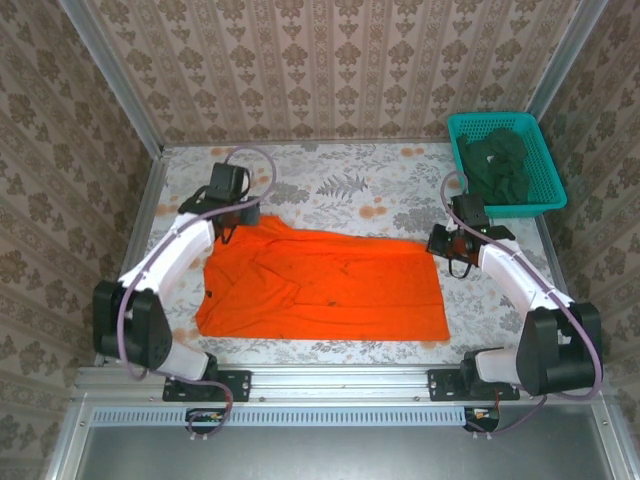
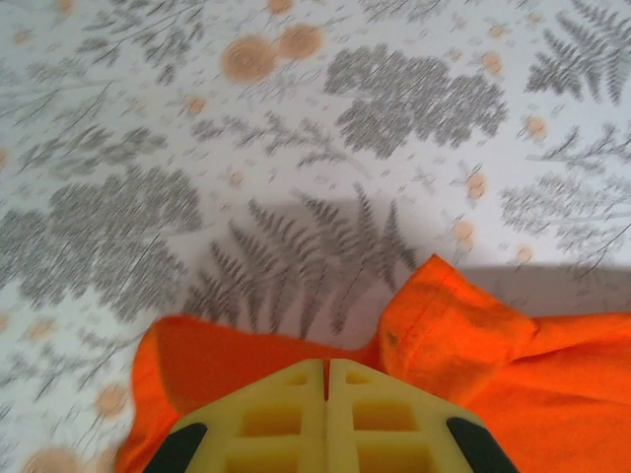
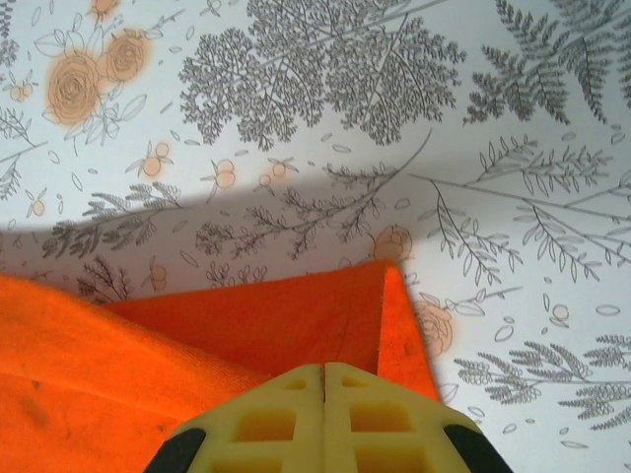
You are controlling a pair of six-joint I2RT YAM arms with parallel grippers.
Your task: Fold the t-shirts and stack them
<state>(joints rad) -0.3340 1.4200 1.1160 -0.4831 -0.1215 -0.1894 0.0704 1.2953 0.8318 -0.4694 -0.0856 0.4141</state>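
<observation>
The orange t-shirt point(image 1: 330, 290) is one soft, matte piece of cloth lying across the middle of the worktop point(image 1: 350, 190), with its far edge held up by both hands. It makes a rough rectangle, with shallow creases and a rumpled, raised far-left corner. A stitched hem shows along that raised fold in the left wrist view.

The left hand point(image 2: 326, 367) has its two pale yellow, ribbed plastic fingers pressed together on that far-left corner. The right hand point(image 3: 324, 370), built the same, is closed on the far-right corner, where the cloth comes to a clean point.

The dark green t-shirts point(image 1: 500, 160) lie crumpled in a heap inside one teal plastic mesh basket point(image 1: 490, 117). It sits at the far right corner of the worktop, well apart from the orange one. How many are in the heap cannot be counted.

The worktop is covered in a pale print of grey ferns and small orange roses. Patterned wallpaper lines the walls around it.
</observation>
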